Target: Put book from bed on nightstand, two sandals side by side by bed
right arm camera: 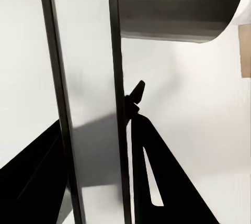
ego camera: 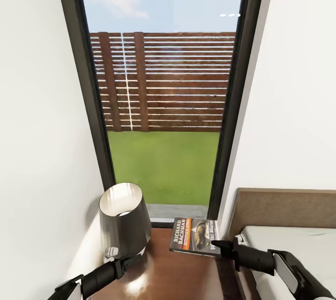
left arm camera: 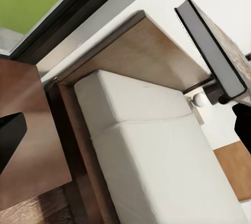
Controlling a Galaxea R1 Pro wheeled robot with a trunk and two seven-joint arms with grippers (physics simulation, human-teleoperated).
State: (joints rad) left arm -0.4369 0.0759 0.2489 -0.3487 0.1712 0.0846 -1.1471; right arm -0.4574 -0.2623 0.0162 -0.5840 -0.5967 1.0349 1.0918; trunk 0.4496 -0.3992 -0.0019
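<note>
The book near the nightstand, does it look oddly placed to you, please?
Yes. The book is not lying flat: the right pincer pinches its corner, holding it tilted above the nightstand beside the lamp, not yet set down.

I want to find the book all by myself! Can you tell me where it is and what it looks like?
Find the tall dark-framed window with grass outside. Below it stands a glossy brown nightstand beside the bed. The book is over its right part, at the right gripper: thin, dark, with white RICHARD BACHMAN letters and an orange stripe, unlike the round grey lamp left of it.
</note>
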